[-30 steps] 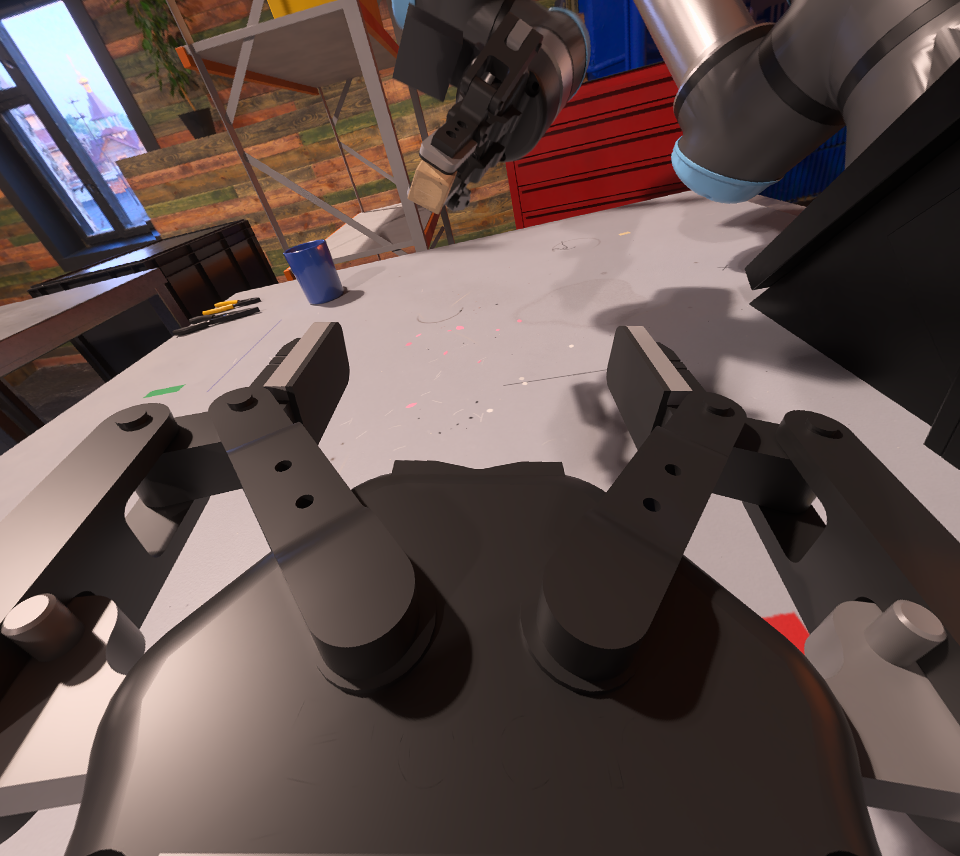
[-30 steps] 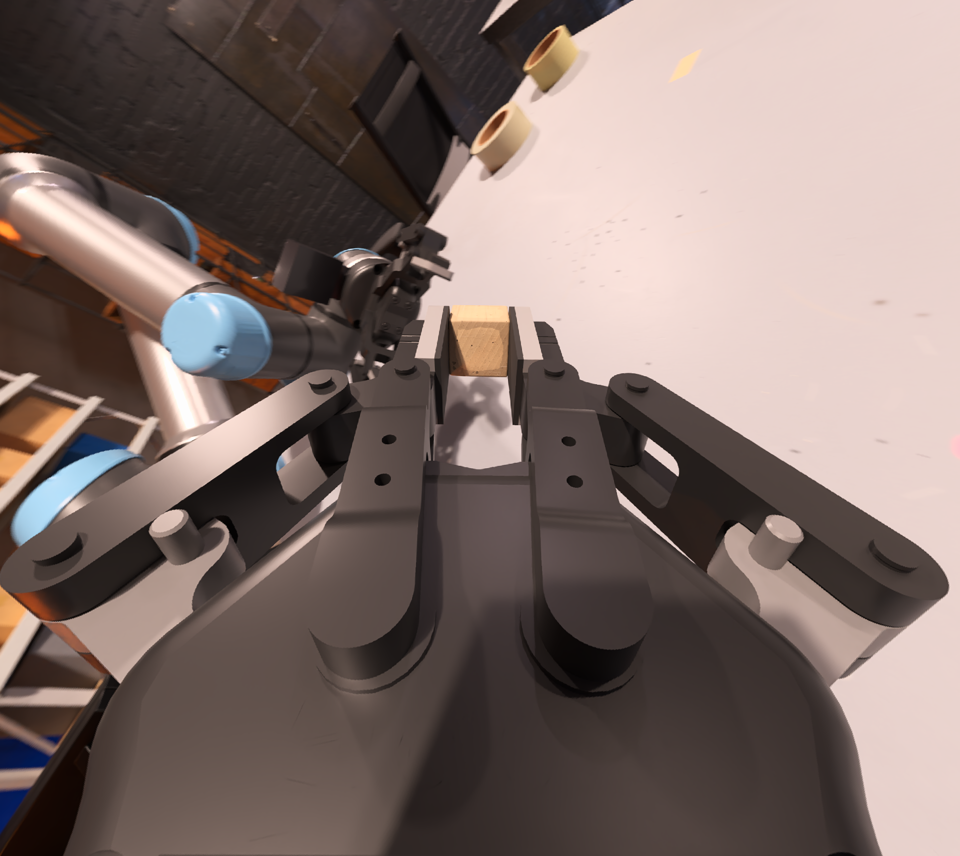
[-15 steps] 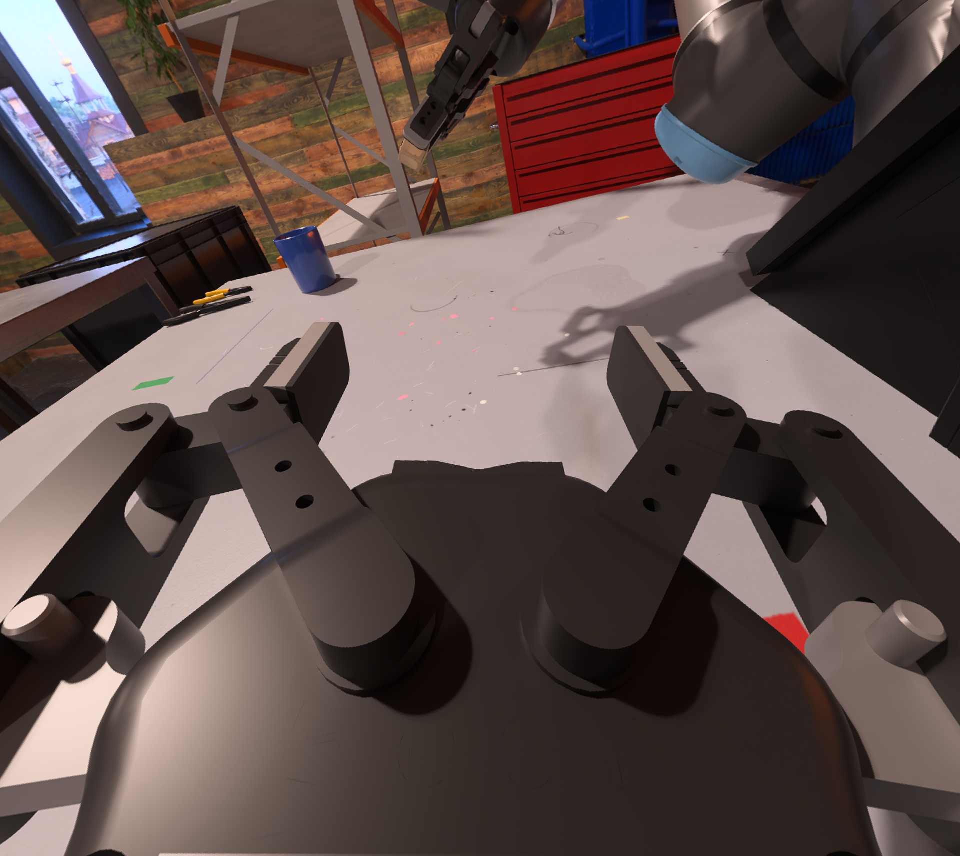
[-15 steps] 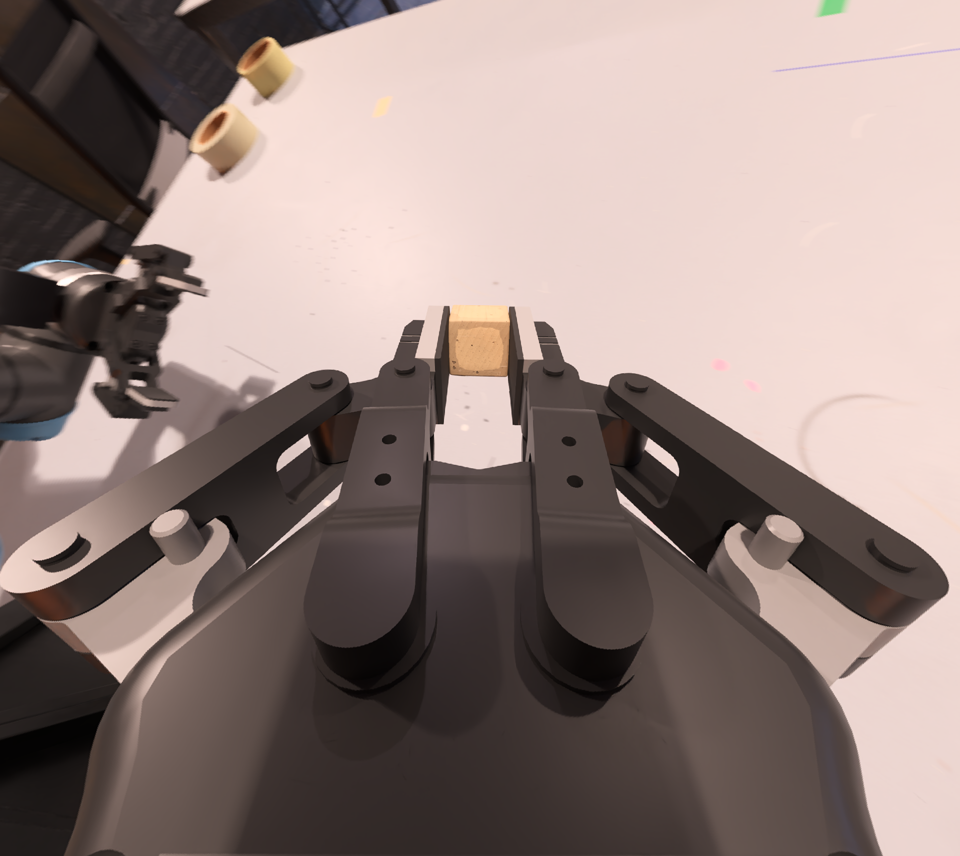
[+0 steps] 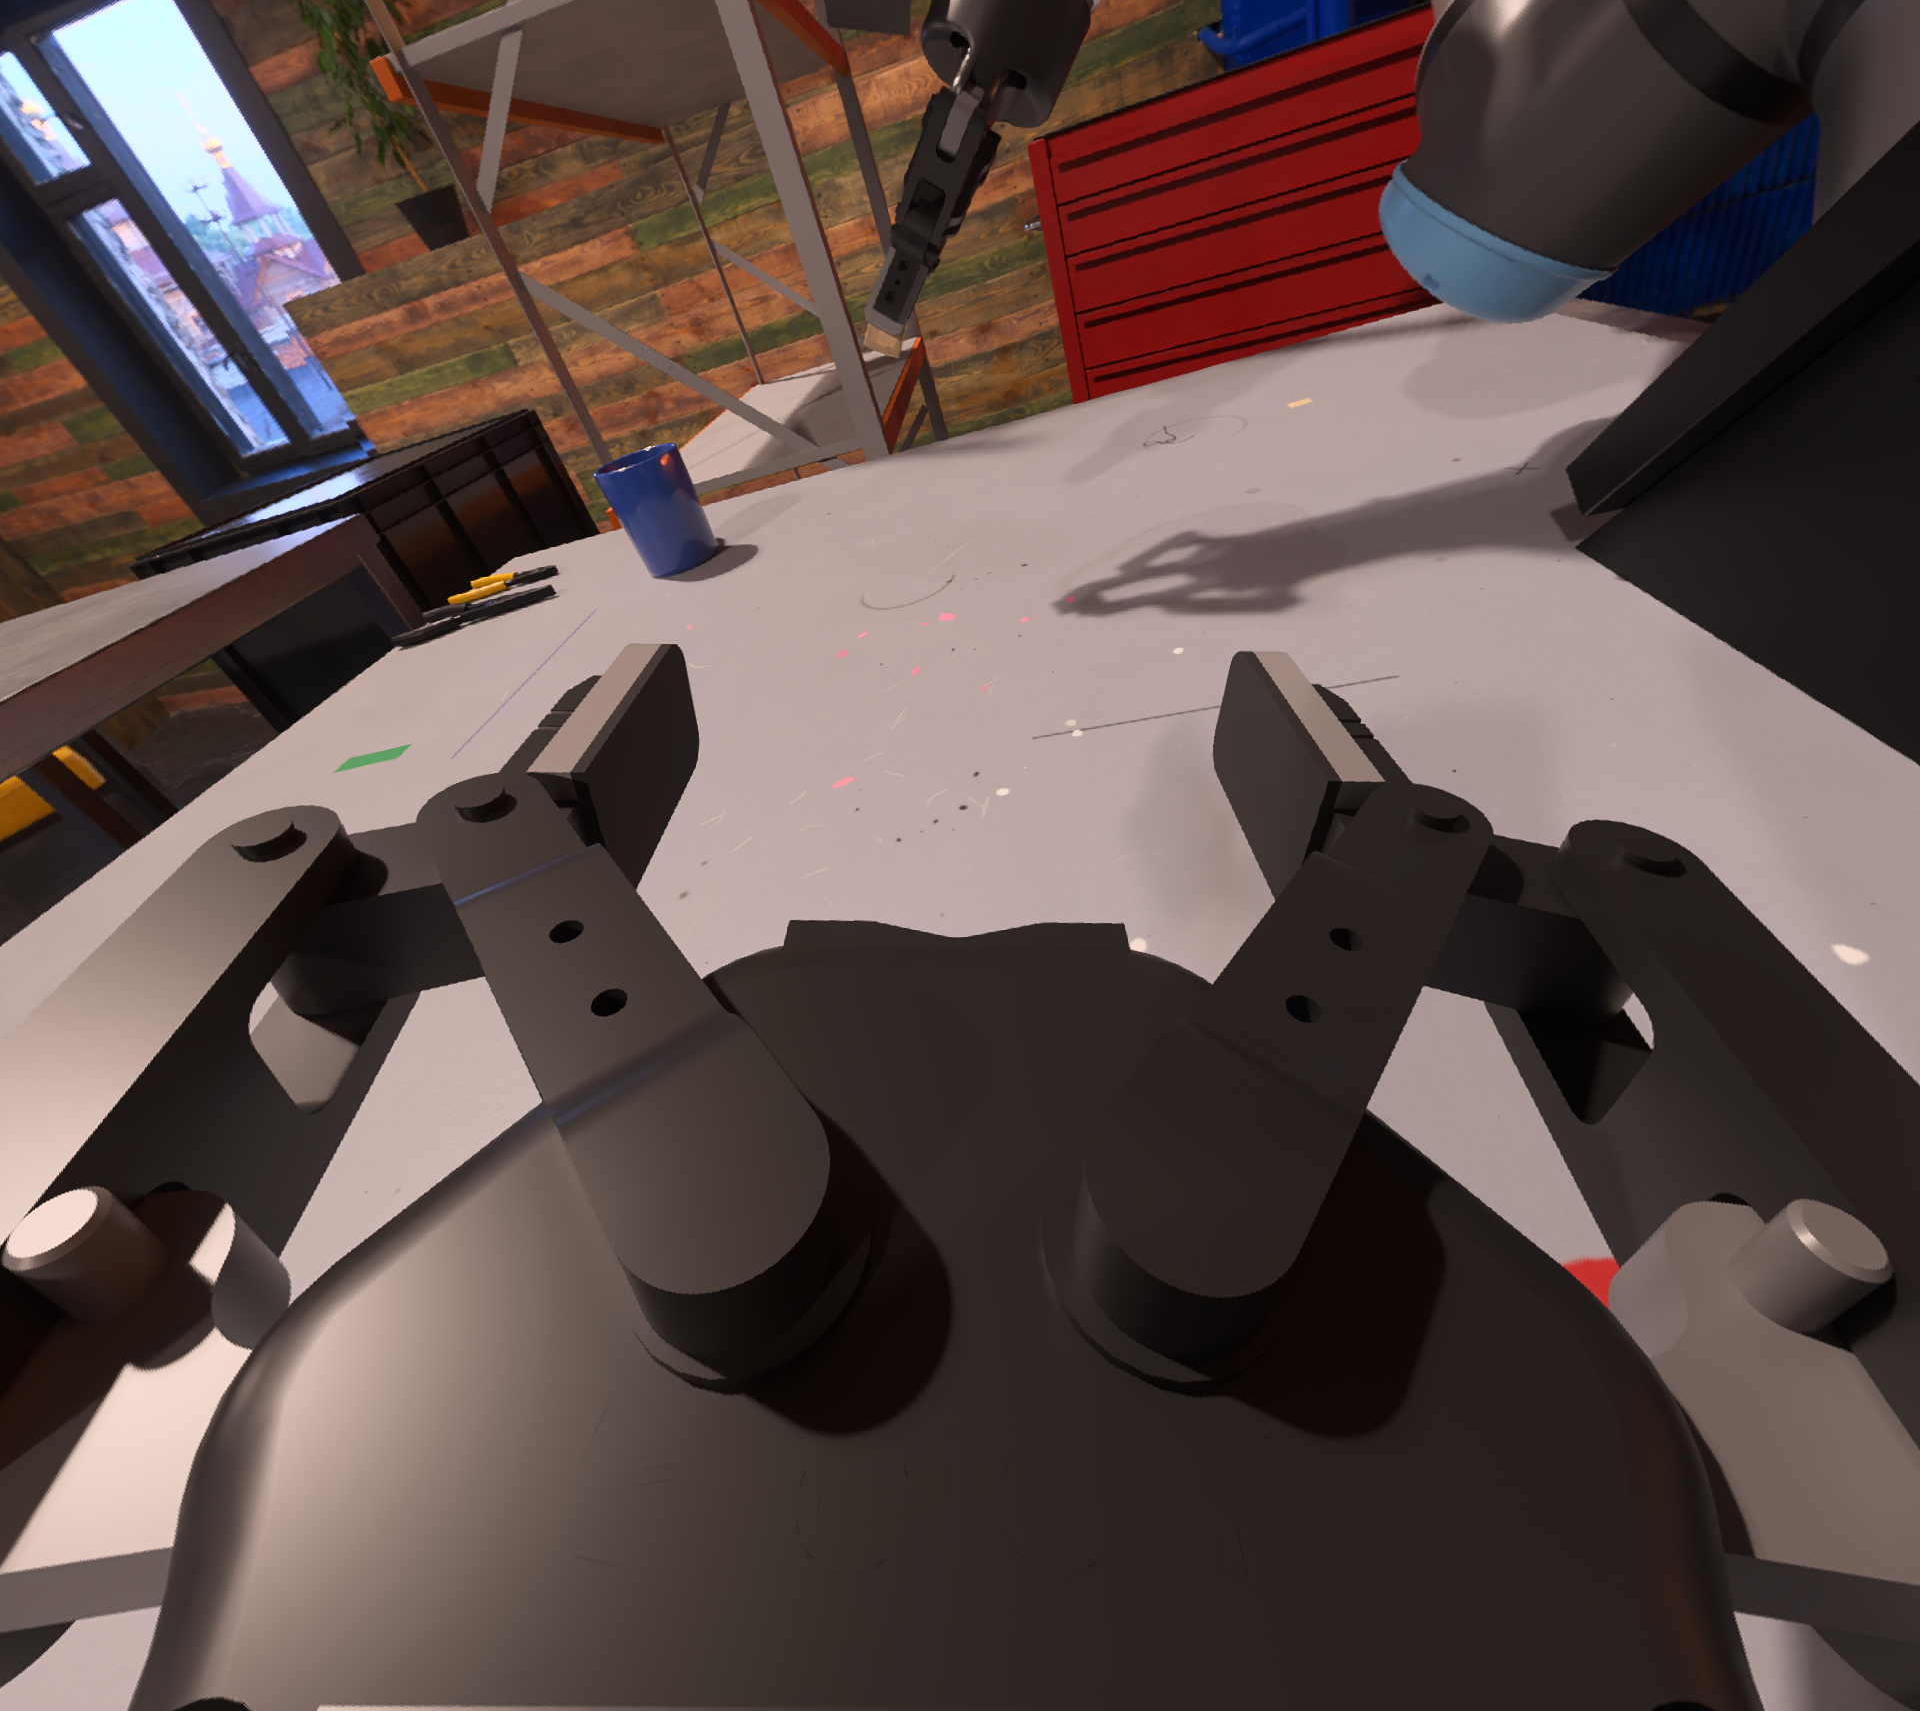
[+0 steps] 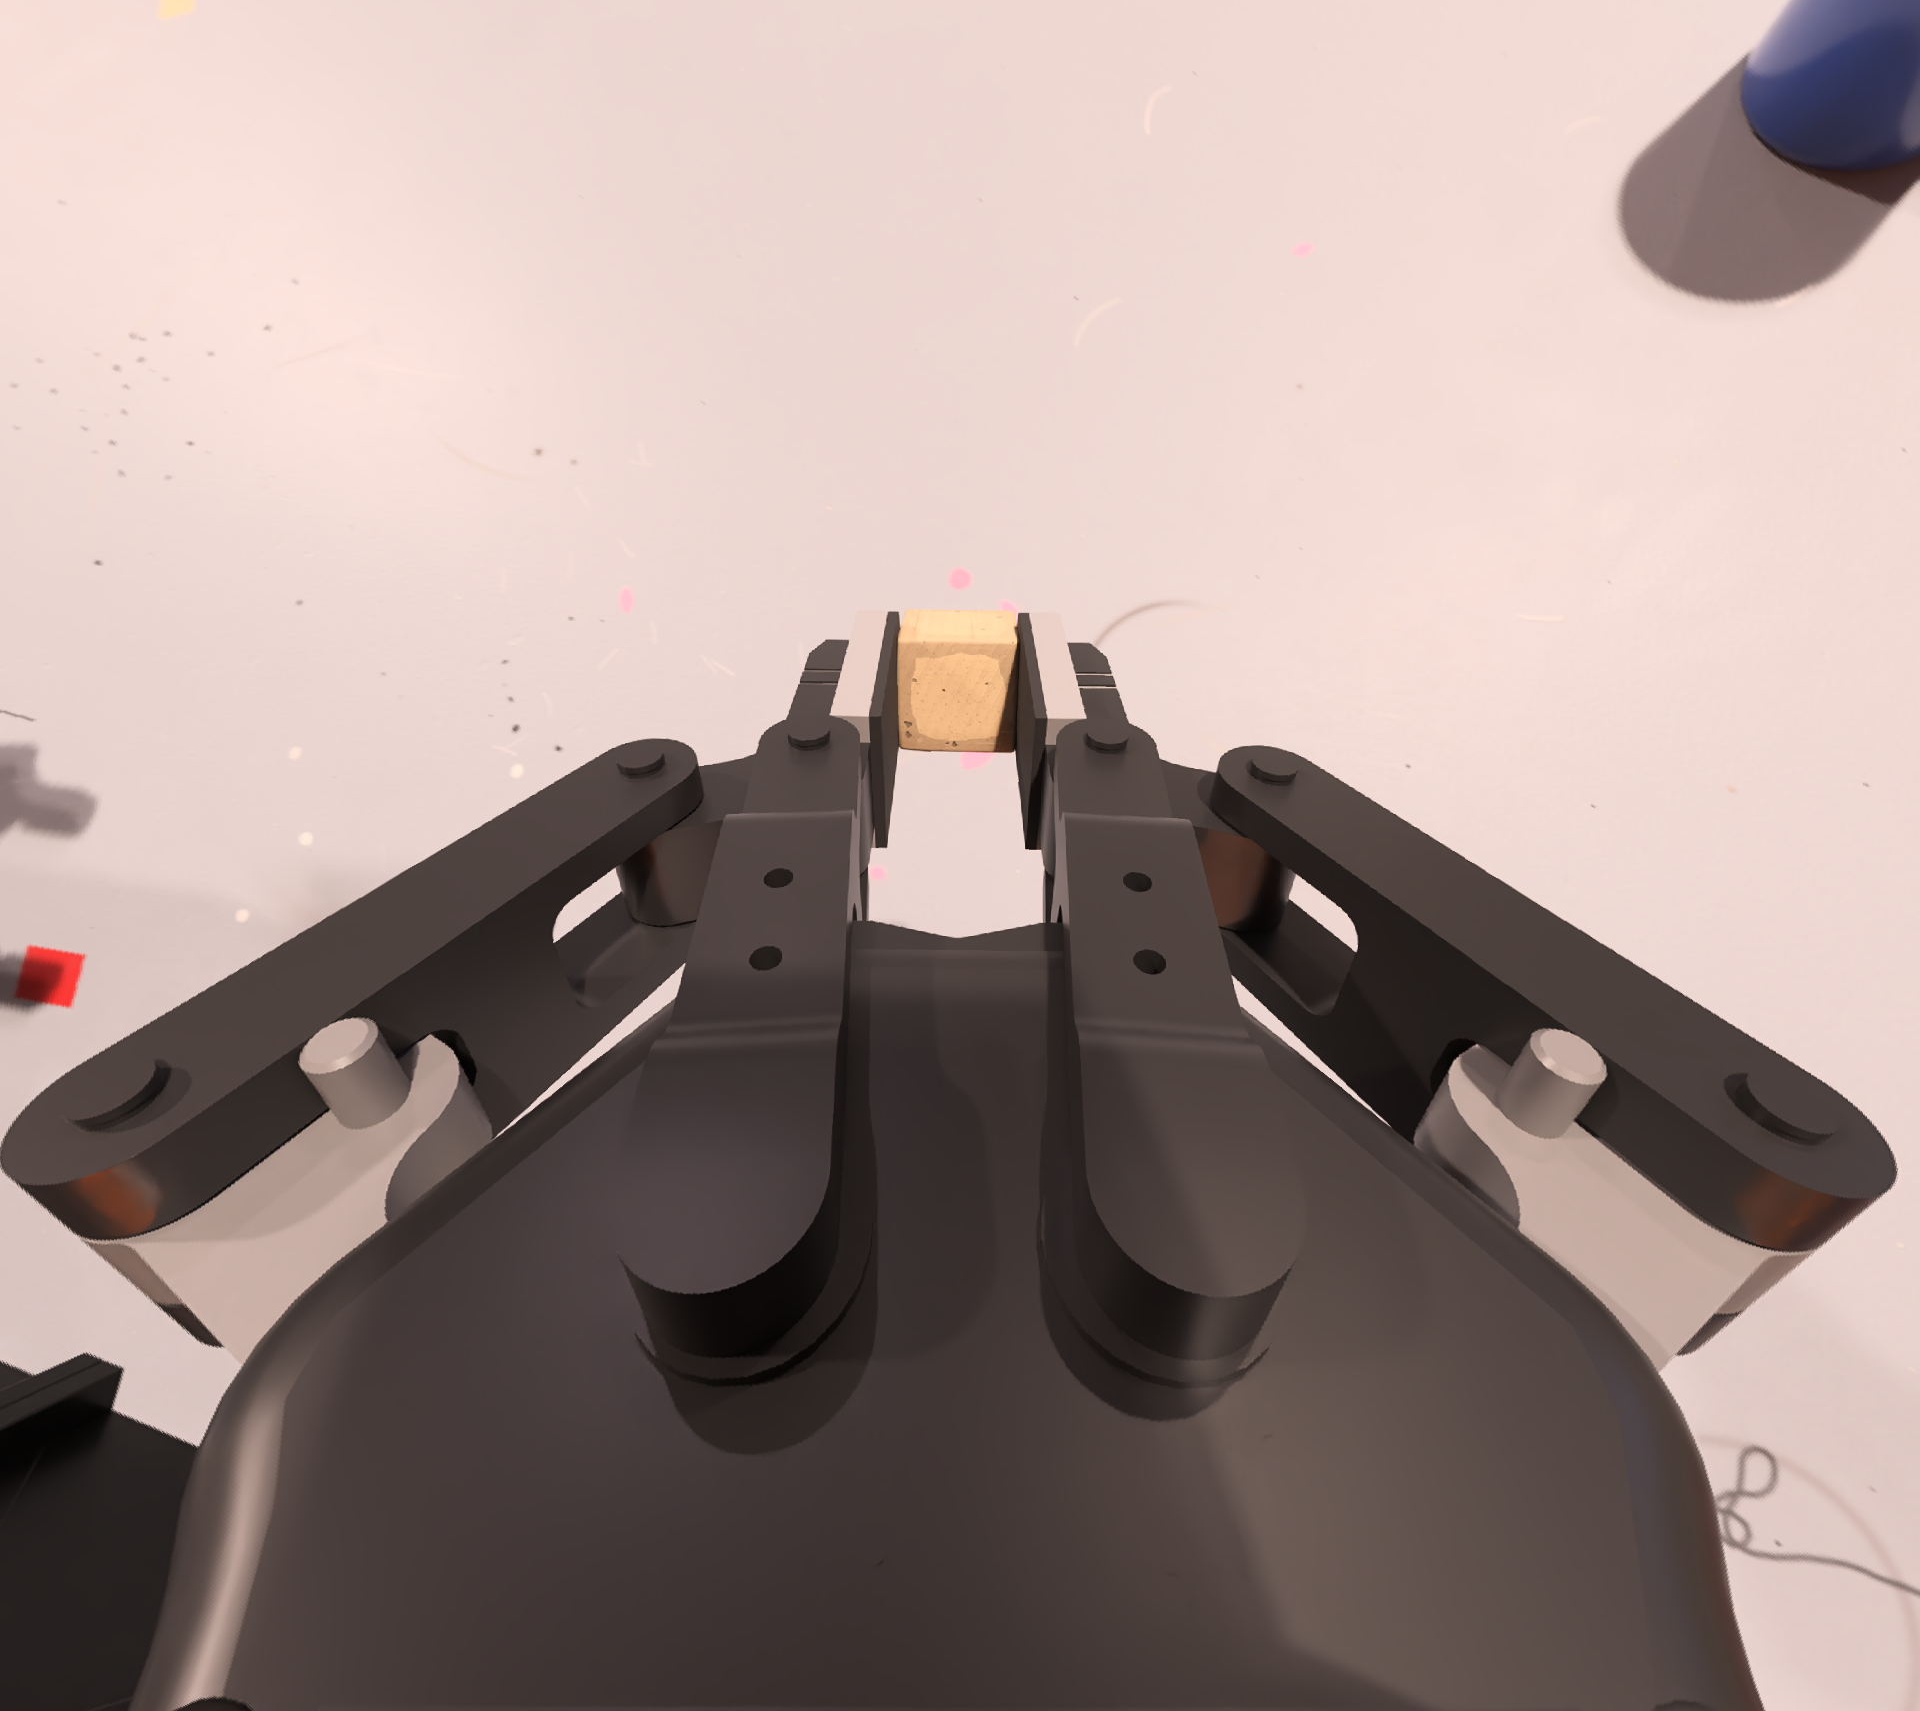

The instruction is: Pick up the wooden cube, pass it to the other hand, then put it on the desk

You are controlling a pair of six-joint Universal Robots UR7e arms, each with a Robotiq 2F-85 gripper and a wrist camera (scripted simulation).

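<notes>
Right gripper (image 6: 957, 685) clamps wooden cube (image 6: 957, 680) between fingertip pads, cube at very tip, lifted clear above desk (image 6: 1351, 435), over middle of top. Blue cup (image 6: 1844, 51) stands toward far edge in left wrist view. Left gripper (image 5: 951, 747) spread wide, holding nothing, low over desk, well apart from cube. Right gripper points down in left wrist view, cube at its tip.

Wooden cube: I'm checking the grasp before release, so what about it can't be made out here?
- Wooden cube, right wrist view: side faces covered by the right end effector pads; its far face points away.
- Height above the desk: no cube shadow visible.
- Left wrist view: cube too small for detail.
- Blue cup: cut off by the right edge.
</notes>
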